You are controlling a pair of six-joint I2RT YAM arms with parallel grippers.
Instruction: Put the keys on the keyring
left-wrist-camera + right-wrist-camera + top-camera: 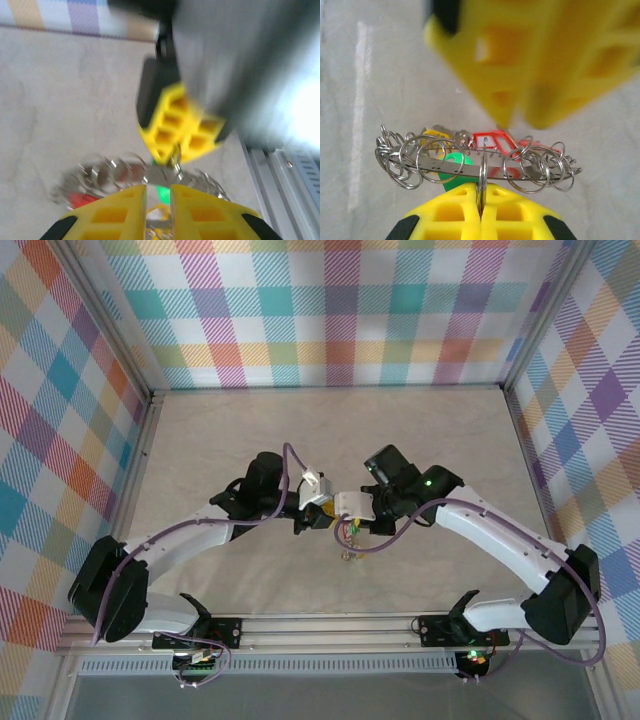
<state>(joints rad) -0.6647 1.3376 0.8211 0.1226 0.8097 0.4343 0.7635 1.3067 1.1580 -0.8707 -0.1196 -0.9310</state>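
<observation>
Scene: two arms meet over the middle of the beige table point(300, 430), their fingertips almost touching.
Keyring: the keyring point(495, 171) hangs in the air between the two grippers, clear of the table, and the right wrist camera sees it nearly edge-on.
Fringe: small split rings point(400, 165) crowd its whole rim.
Keys: the keys point(470, 142) dangle among those rings, showing a red tag point(492, 140), a green tag point(451, 172) and a yellow tag point(434, 136).
Right gripper: the right gripper point(481, 192) has its fingers pressed together on a thin wire loop at the near edge of the keyring, and it carries the whole bunch.
Left gripper: the left gripper point(158, 197) faces it from the other side with a narrow slot between its fingers. Something green shows in that slot, but blur hides whether anything is pinched.
Handling: the bunch looks light. The wire is stiff, thin and slick, the keys swing freely, and the loops are likely to snag one another.
Where to hold: probably the bare wire between two loops, or a key by its flat head or tag. A dangling loop would likely pivot in the grip.
Risk: the wire may twist or slide between the flat pads under a sideways pull.
</observation>
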